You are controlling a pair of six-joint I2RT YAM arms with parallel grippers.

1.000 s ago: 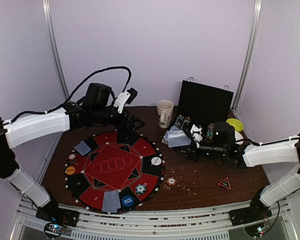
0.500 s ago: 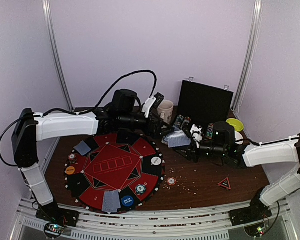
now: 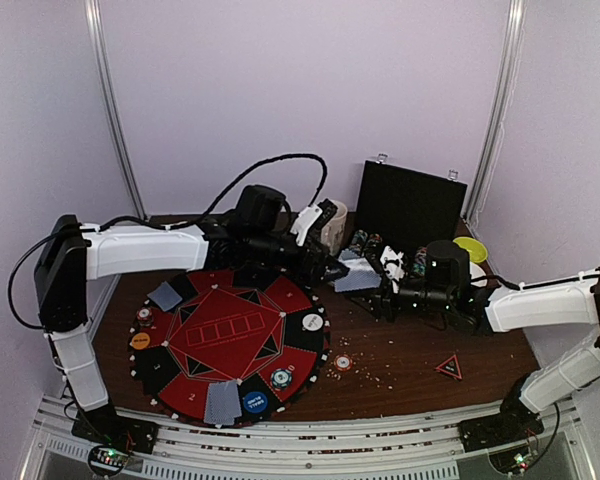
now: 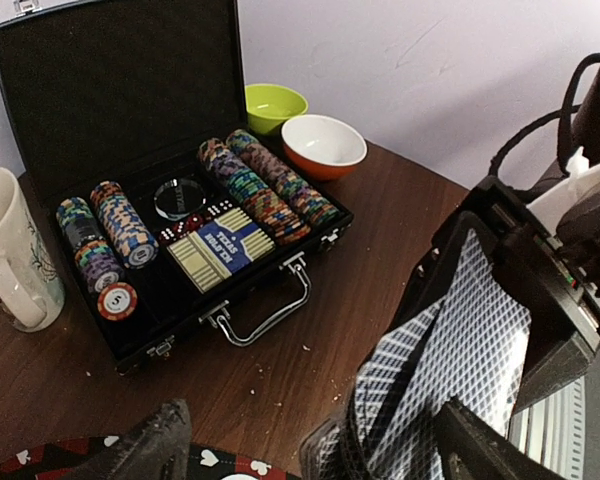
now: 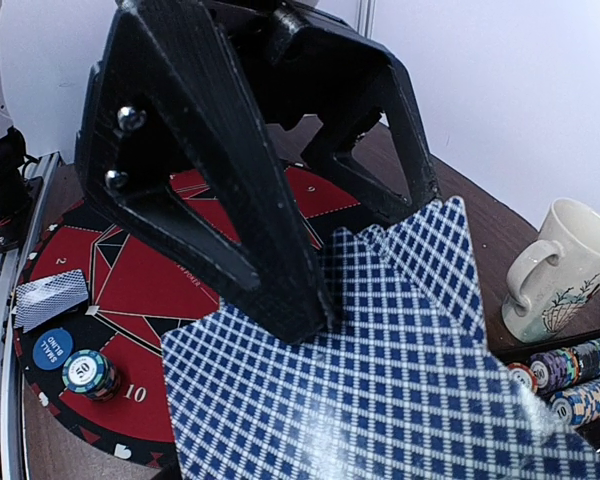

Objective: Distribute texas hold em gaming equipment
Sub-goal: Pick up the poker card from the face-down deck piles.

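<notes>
Right pincer (image 3: 380, 278) clamped on blue-backed cards (image 5: 380, 340), its tips hidden; left pincer (image 4: 325, 445) wide open around them

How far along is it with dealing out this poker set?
Roughly midway. Two face-down card piles, three button discs and a few chips sit on the mat. The right gripper holds fanned cards; the open left gripper straddles them. Most chip stacks are still in the case.

Pale lilac walls (image 3: 280, 80), dark brown wooden table (image 3: 420, 345), silver corner posts (image 3: 112, 100), soft even light.
</notes>
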